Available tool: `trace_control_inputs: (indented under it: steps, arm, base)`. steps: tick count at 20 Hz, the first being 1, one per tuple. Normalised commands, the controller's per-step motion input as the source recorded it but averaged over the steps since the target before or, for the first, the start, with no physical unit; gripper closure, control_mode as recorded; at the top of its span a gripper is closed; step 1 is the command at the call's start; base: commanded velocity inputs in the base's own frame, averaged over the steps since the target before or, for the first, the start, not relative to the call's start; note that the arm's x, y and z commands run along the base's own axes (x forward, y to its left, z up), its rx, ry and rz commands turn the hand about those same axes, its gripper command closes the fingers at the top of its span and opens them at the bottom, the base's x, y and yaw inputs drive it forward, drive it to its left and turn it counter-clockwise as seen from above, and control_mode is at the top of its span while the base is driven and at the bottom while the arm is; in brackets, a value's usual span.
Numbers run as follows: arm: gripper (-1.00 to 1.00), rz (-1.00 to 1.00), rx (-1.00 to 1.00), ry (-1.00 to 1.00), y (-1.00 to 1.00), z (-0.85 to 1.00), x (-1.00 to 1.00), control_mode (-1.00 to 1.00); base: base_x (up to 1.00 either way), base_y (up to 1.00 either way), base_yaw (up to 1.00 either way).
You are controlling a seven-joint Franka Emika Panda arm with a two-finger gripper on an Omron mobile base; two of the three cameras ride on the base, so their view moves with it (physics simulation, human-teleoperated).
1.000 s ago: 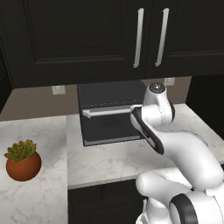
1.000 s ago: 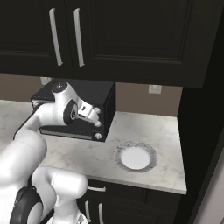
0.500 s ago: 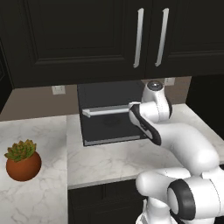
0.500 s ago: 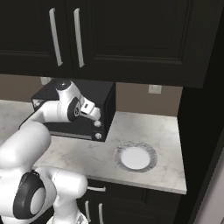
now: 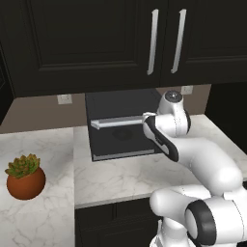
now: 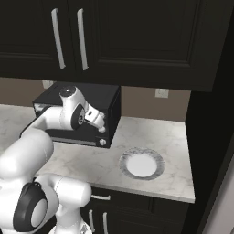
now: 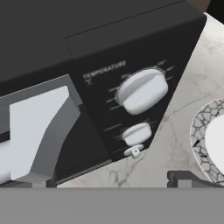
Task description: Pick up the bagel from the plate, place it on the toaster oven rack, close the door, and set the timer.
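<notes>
Hand [image 6: 101, 125] is wide open and holds nothing, just in front of the oven's knob panel [image 7: 131, 105], near the big temperature knob [image 7: 142, 90]. The door [image 5: 123, 130] is shut, w/ its silver handle [image 5: 118, 123] across the front. The plate [image 6: 141, 164] lies bare on the marble tabletop [image 6: 151, 137], right of the oven.
</notes>
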Motion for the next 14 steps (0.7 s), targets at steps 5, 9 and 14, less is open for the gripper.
trace_control_inputs:
  steps: [5,9,14]
  arm:
    - [-1.0,-0.02,0.0,0.0,-0.21,-0.24,-0.03,-1.0]
    - [-1.0,0.0,0.0,0.0,-0.39,-0.1,-0.18,-1.0]
    - [-1.0,0.0,0.0,0.0,-0.48,-0.09,-0.29,-1.0]
  base:
    - [0.0,0.0,0.0]
    - [0.0,0.0,0.0]
    - [0.0,0.0,0.0]
